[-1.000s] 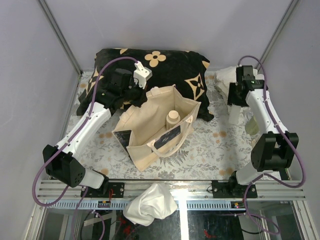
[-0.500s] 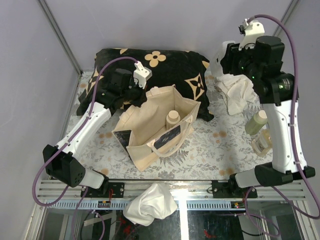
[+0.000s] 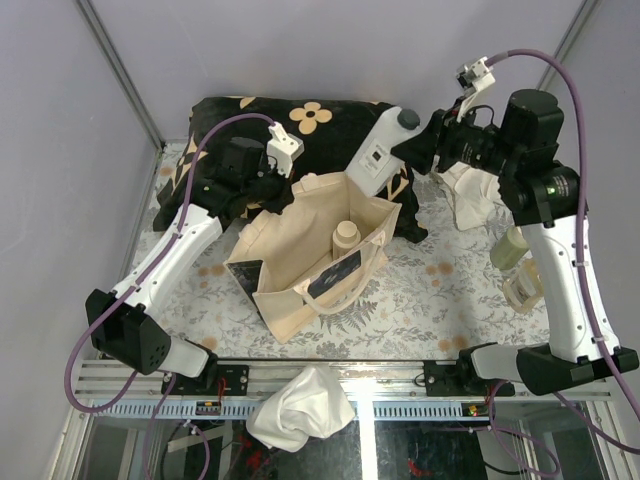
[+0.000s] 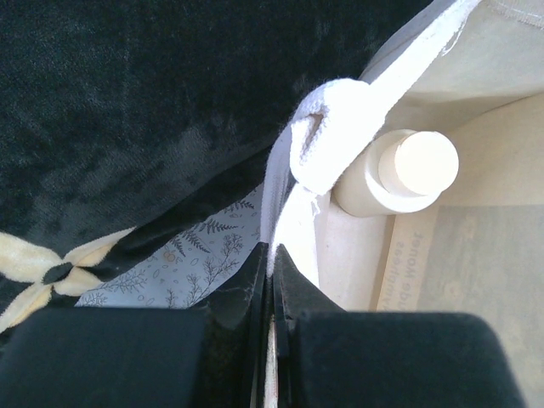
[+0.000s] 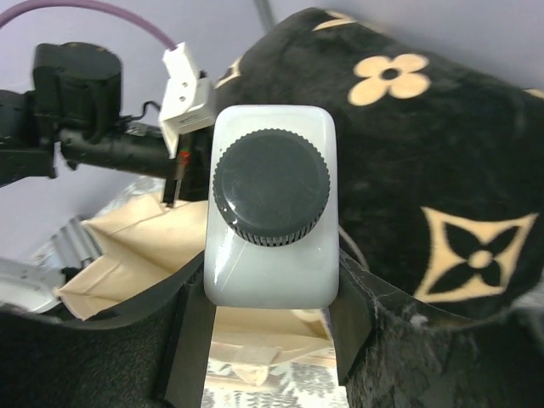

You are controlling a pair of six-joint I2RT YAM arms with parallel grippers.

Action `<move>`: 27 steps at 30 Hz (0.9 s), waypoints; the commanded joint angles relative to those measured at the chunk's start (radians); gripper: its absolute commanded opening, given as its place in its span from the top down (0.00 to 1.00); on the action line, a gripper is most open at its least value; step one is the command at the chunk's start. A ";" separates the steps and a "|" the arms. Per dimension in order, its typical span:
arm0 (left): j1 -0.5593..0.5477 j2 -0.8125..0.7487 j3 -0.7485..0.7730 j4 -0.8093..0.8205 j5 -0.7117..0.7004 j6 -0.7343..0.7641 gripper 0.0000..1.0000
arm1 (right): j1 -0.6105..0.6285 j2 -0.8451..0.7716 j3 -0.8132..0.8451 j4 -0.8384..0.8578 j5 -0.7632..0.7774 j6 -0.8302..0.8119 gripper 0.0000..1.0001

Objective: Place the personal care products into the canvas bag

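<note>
The canvas bag (image 3: 300, 250) stands open mid-table with a cream bottle (image 3: 346, 236) upright inside; the bottle also shows in the left wrist view (image 4: 399, 174). My left gripper (image 3: 283, 196) is shut on the bag's rim (image 4: 285, 221) at its far left corner, holding it open. My right gripper (image 3: 415, 150) is shut on a white bottle with a dark cap (image 3: 380, 150), held in the air above the bag's far right edge; in the right wrist view the bottle (image 5: 270, 212) sits between the fingers (image 5: 350, 314). A yellow-green bottle (image 3: 512, 246) and a translucent one (image 3: 523, 285) lie at the right.
A black cushion with tan flowers (image 3: 330, 135) lies behind the bag. A white cloth (image 3: 470, 190) lies at the far right, another white cloth (image 3: 300, 405) hangs over the near rail. The table has a floral cover (image 3: 420, 290).
My right arm rose from the far right and swung left, carrying the white dark-capped bottle over the bag's far edge. The left arm has not moved.
</note>
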 commanded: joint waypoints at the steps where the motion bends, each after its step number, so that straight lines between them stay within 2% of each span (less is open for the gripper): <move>1: 0.010 0.010 0.001 0.026 -0.030 -0.025 1.00 | 0.013 -0.086 -0.068 0.379 -0.182 0.158 1.00; 9: 0.010 0.044 0.026 0.048 -0.001 -0.046 1.00 | 0.101 -0.120 -0.251 0.532 -0.168 0.245 1.00; 16: 0.010 0.053 0.046 0.055 0.030 -0.053 1.00 | 0.237 -0.074 -0.333 0.552 -0.080 0.192 1.00; 27: 0.009 0.036 0.101 0.030 0.057 -0.063 1.00 | 0.370 0.044 -0.479 0.574 0.071 0.078 1.00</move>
